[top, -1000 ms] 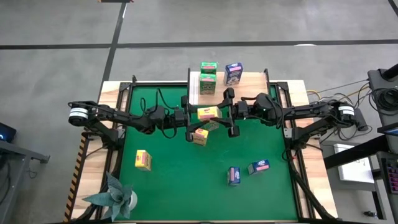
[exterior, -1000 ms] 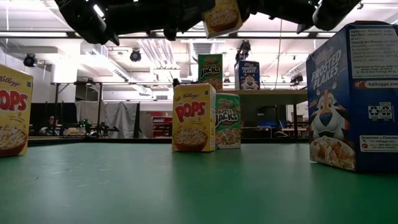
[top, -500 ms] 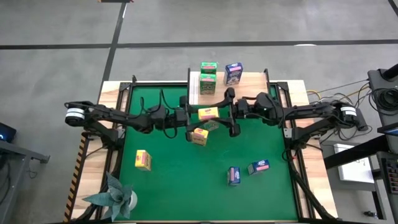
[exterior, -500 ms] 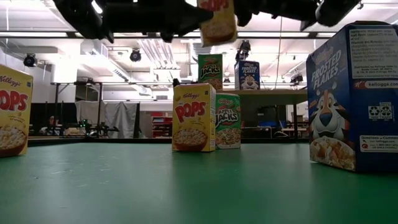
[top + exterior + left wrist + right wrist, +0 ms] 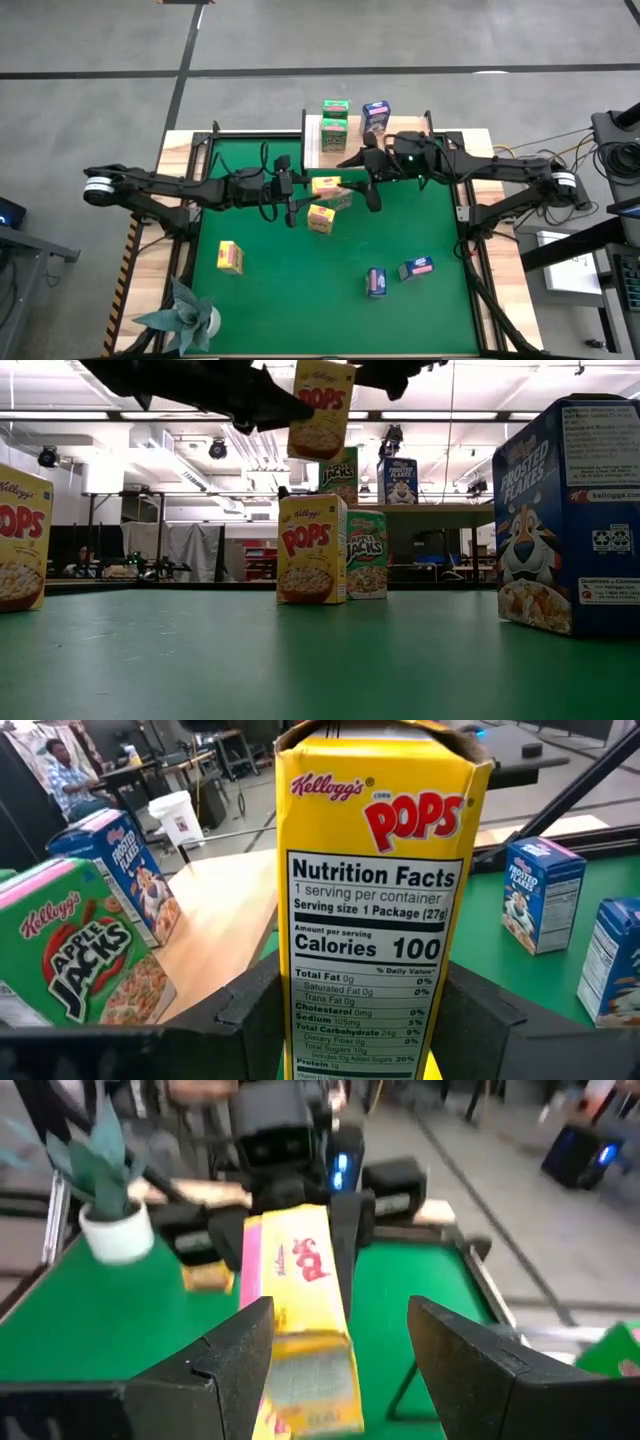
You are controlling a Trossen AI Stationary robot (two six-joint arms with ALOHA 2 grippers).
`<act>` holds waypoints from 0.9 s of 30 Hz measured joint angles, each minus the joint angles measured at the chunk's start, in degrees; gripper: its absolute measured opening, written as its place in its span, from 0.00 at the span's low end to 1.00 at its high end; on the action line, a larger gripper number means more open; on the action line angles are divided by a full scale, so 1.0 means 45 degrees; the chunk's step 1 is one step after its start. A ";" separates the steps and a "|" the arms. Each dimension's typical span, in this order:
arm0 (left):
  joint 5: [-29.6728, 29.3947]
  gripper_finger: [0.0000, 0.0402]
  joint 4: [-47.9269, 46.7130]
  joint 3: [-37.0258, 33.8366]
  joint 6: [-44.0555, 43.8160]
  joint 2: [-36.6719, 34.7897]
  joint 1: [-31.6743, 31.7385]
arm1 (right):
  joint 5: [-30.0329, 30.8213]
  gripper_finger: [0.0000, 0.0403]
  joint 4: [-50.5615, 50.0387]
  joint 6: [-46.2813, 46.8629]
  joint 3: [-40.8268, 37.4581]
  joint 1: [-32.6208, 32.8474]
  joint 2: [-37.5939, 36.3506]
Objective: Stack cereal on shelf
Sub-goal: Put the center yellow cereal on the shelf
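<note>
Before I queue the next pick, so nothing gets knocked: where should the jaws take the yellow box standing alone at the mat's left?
Take the yellow box near its top, coming straight down. It stands upright with free space all round, so the jaws can close on its two broad faces, spanning its thin depth.

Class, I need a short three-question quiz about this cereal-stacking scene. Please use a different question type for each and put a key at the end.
1. True or false: the raised yellow box is clamped in the right gripper.
2. In the high view, how many blue boxes are on the green mat? A one, B two, C three.
3. Fill in: the shelf carries green boxes and one ____ box.

Key
1. False. The left gripper holds it, and the right gripper is open beside it.
2. B. There is one at and one at.
3. Blue.
</note>
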 joint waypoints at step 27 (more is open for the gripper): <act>-0.0432 0.45 -0.0321 0.0369 -0.0154 0.0130 0.0001 | -0.0010 0.55 -1.0226 -0.0539 0.9260 0.0257 0.4743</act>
